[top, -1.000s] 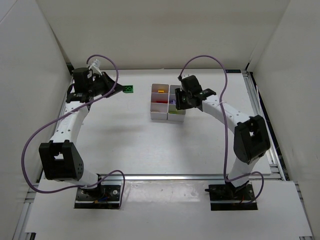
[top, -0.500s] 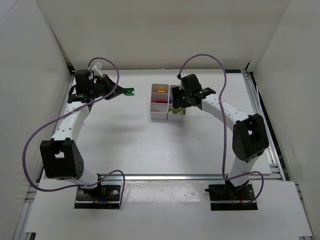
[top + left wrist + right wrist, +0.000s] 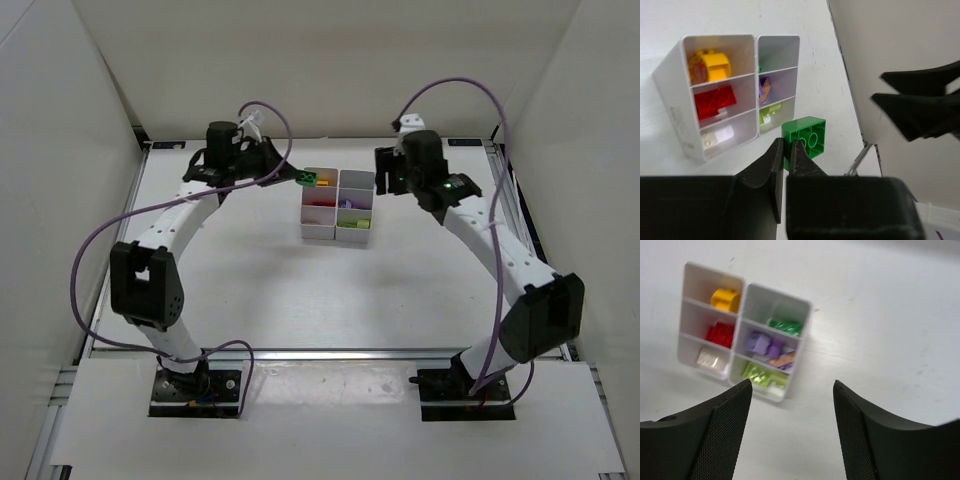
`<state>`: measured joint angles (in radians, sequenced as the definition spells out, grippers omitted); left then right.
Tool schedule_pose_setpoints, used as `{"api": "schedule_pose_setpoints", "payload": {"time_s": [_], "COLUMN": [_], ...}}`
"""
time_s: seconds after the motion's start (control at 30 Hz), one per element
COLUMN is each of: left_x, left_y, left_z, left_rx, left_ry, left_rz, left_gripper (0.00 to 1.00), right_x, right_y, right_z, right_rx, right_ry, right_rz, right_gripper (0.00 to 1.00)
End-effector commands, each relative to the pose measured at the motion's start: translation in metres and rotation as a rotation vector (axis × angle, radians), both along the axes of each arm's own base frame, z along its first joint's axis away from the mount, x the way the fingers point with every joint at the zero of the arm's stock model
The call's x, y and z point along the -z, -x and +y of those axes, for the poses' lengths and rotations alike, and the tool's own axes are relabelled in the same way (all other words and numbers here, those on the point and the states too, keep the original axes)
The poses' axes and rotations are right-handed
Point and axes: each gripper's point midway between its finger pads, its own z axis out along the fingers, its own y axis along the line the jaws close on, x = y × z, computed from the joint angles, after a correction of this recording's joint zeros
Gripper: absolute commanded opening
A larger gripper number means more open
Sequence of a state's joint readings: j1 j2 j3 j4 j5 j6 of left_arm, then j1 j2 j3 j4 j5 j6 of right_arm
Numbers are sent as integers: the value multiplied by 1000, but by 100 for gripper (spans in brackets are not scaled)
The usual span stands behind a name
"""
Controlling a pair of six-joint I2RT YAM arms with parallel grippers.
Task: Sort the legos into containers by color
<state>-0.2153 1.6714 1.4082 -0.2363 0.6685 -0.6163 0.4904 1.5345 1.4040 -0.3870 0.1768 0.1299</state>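
First, at the near edge, the two black base plates (image 3: pixel 196 388) sit on a white board, with an aluminium rail (image 3: pixel 320 352) just beyond them. Past the rail spreads the white bench (image 3: pixel 260 285), matte and lightly scuffed. Purple cables (image 3: pixel 95 250) loop off both arms above it.

Toward the far half of the bench stand the containers (image 3: pixel 318 232), six white open cells in a two-by-three grid. The right wrist view shows one colour per cell: a yellow lego (image 3: pixel 725 299), a red lego (image 3: pixel 720 333) and a pale whitish piece (image 3: pixel 707 359) in one row, and a dark green lego (image 3: pixel 786 326), purple legos (image 3: pixel 762 344) and lime legos (image 3: pixel 760 374) in the other.

The left end effector (image 3: pixel 298 180) is clamped on a green lego brick (image 3: pixel 308 180), pinching its edge so the hollow underside faces the wrist camera. From above, the brick overlaps the far left corner of the grid. The right end effector (image 3: pixel 383 182) hangs just beside the grid's far right corner, fingers (image 3: pixel 722 432) spread apart and holding nothing.

Plain white panels (image 3: pixel 320 70) wall in the bench at the back and both sides.
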Motion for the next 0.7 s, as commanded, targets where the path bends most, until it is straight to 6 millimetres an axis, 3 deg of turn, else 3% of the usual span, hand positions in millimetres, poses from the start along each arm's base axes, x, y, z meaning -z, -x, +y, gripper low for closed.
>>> {"api": "schedule_pose_setpoints", "payload": {"time_s": [0.0,0.03,0.07,0.1,0.13,0.2,0.27,0.43,0.67], "left_x": [-10,-6,-16,2,-5,11,-2,6,24], "left_y": [-11,-8,-17,-20,-21,-31,-37,-50,-64], "left_z": [-24,-40,-45,-51,-66,-74,-91,-121,-129], "left_rx": [12,35,21,22,37,22,46,50,30], "left_ry": [-54,-71,-96,-136,-146,-218,-252,-346,-479], "left_rz": [-62,-60,-101,-57,-84,-91,-171,-232,-309], "left_gripper": [10,10,10,10,10,10,10,10,10], "right_x": [-25,-27,-30,-36,-37,-46,-47,-50,-47], "right_y": [-10,-12,-15,-15,-15,-16,-14,-6,-2], "right_z": [-54,-63,-82,-92,-99,-122,-137,-149,-153], "right_rx": [120,136,178,197,208,259,283,304,301], "right_ry": [49,52,52,54,56,54,54,34,12], "right_rz": [-83,-87,-89,-103,-101,-119,-114,-117,-103], "right_gripper": [70,70,70,70,70,70,70,69,69]}}
